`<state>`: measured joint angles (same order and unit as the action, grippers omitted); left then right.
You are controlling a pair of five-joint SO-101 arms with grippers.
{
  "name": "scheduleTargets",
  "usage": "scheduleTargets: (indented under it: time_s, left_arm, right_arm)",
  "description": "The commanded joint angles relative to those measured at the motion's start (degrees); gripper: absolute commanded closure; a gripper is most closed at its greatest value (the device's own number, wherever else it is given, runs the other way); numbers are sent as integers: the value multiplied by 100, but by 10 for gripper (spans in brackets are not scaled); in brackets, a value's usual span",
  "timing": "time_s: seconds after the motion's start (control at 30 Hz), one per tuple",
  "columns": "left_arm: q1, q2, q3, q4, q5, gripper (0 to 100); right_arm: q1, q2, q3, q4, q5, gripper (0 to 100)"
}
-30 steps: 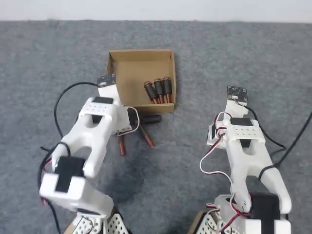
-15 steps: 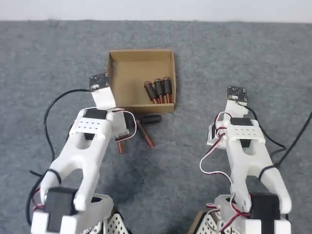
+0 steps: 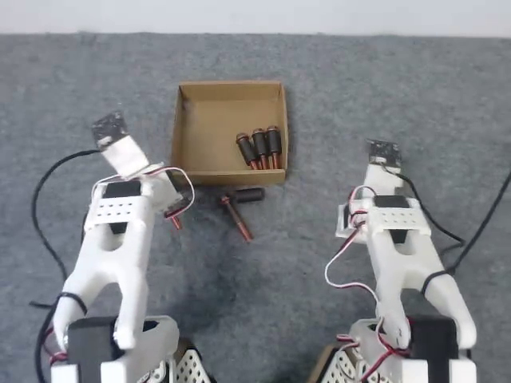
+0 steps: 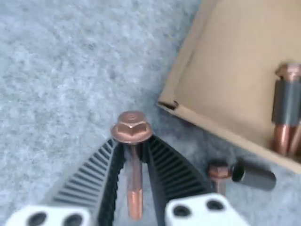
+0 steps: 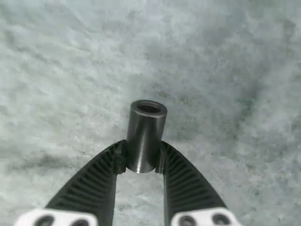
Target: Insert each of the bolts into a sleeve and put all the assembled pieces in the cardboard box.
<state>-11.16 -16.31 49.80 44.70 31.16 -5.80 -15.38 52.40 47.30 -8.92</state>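
This looks like a robotics lab or a maker's bench. Two white arms [image 3: 120,239] with printed-looking plastic shells stand side by side on a grey felt-like mat [image 3: 335,96]. Thin red and white wires [image 3: 329,271] hang loose from their joints, and bare boards [image 3: 108,126] sit at the wrists. A black cable [image 3: 36,207] trails over the mat, and a plain pale wall [image 3: 255,16] runs behind. The goods are workshop hardware: a small cardboard box [image 3: 209,120], copper-coloured bolts [image 3: 238,219] and dark sleeves [image 3: 252,194].

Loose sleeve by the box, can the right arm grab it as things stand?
Probably not yet: the right tool is shut on another sleeve, though nothing blocks the path to the loose sleeve.
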Motion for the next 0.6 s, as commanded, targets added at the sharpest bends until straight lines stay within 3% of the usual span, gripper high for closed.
scheduleTargets:
  time_s: [0.0, 0.13, 0.57]
  left_arm:
    - [-44, -360, 233, -642, 158, 988]
    - [-26, -360, 470, -1037, 158, 988]
    - [-35, -360, 497, -1055, 132, 988]
  right_arm:
    - [-180, -295, -62, -558, 114, 991]
    - [-189, -295, -62, -1402, 114, 991]
    - [-207, -286, -62, -4259, 114, 989]
